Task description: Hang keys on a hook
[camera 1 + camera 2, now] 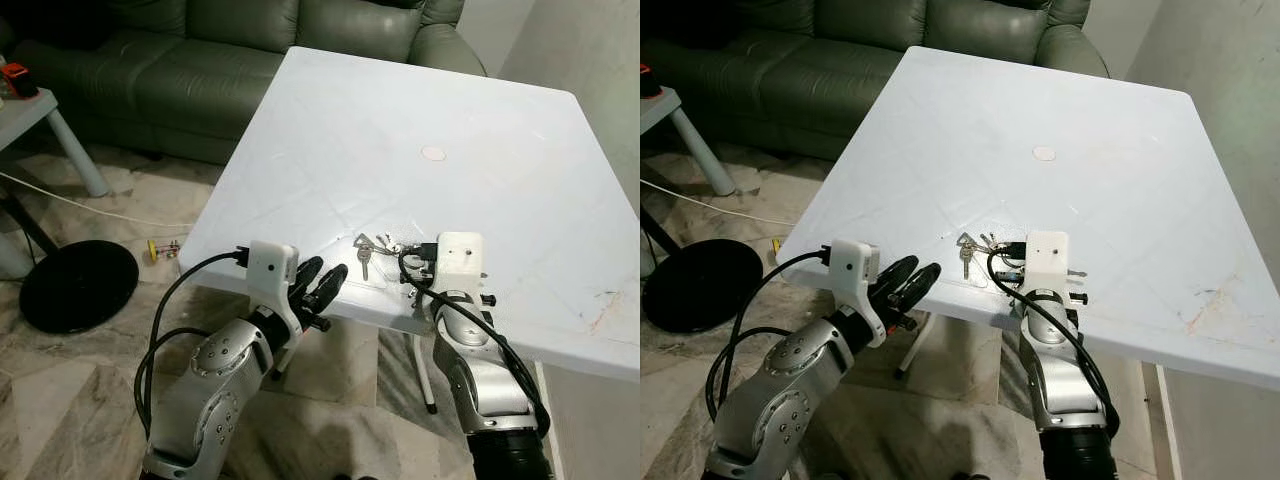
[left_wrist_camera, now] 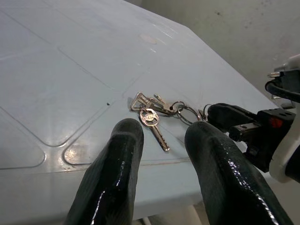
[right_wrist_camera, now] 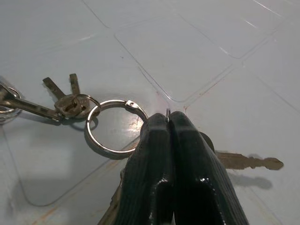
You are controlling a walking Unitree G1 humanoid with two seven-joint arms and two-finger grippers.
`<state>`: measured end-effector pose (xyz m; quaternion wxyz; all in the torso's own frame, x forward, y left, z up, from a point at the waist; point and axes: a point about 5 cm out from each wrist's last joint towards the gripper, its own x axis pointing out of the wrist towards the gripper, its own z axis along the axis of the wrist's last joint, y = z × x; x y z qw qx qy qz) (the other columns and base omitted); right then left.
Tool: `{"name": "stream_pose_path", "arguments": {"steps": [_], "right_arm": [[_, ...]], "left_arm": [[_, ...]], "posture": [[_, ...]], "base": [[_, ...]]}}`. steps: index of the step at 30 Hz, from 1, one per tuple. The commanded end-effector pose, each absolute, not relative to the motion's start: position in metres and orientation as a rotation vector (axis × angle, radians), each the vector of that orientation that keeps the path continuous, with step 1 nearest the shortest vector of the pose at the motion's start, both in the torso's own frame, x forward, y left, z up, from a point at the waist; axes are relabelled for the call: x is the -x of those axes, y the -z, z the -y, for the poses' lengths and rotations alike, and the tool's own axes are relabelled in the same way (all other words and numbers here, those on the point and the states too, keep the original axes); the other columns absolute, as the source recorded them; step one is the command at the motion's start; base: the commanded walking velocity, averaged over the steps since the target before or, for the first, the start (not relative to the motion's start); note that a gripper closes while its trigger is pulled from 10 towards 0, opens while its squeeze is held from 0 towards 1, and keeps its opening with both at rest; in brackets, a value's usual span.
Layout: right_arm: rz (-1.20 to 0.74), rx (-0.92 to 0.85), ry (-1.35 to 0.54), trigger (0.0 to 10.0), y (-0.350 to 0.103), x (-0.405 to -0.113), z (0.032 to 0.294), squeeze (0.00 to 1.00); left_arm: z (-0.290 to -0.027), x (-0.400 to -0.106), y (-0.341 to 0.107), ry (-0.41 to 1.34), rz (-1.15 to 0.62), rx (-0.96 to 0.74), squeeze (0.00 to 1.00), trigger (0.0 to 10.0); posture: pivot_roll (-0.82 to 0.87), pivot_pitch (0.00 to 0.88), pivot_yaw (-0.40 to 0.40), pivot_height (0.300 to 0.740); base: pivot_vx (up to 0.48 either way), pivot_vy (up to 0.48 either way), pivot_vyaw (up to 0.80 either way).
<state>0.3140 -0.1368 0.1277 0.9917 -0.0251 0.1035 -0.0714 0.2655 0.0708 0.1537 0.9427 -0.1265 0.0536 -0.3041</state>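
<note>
A bunch of small silver metal keys on linked split rings (image 1: 372, 250) lies on the white plastic square table (image 1: 420, 120), close to the near edge, spread out in a short line that runs roughly along that edge; one long key (image 2: 155, 127) points back towards the robot, its blade nearly square to the edge; no writing can be read on any key. The right gripper (image 3: 169, 123) rests on the tabletop at the right end of the bunch, its two black fingers pressed together, pinching a thin sliver of metal at their tips, beside the large split ring (image 3: 112, 126); another key (image 3: 248, 162) pokes out sideways from under those fingers. The left gripper (image 1: 322, 283) hovers just off the table's near edge, fingers (image 2: 117, 164) spread apart, pointing at the keys and touching nothing. A grey-green leather sofa (image 1: 200, 50) stands beyond the table; a black round disc (image 1: 75, 283) lies on the marble floor to the left.
</note>
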Motion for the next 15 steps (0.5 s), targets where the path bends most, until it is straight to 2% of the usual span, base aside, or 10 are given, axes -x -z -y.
{"name": "stream_pose_path", "arguments": {"steps": [1, 5, 15], "right_arm": [[-0.175, 0.024, 0.166, 0.0, -0.133, -0.316, 0.144, 0.0], [-0.119, -0.027, 0.118, 0.0, -0.142, -0.316, 0.144, 0.0], [0.008, -0.002, 0.107, 0.0, -0.158, -0.318, 0.142, 0.0]], "left_arm": [[-0.071, -0.267, -0.157, 0.599, -0.094, 0.279, 0.0, 10.0], [-0.079, -0.277, -0.162, 0.527, -0.053, 0.295, 0.0, 10.0], [-0.095, -0.3, -0.174, 0.425, 0.023, 0.308, 0.0, 10.0]], "posture": [[0.19, 0.164, -0.108, 0.74], [0.19, 0.152, -0.105, 0.74], [0.18, 0.092, -0.091, 0.74]], "base": [[0.0, 0.0, 0.0], [0.0, 0.0, 0.0], [0.0, 0.0, 0.0]]}}
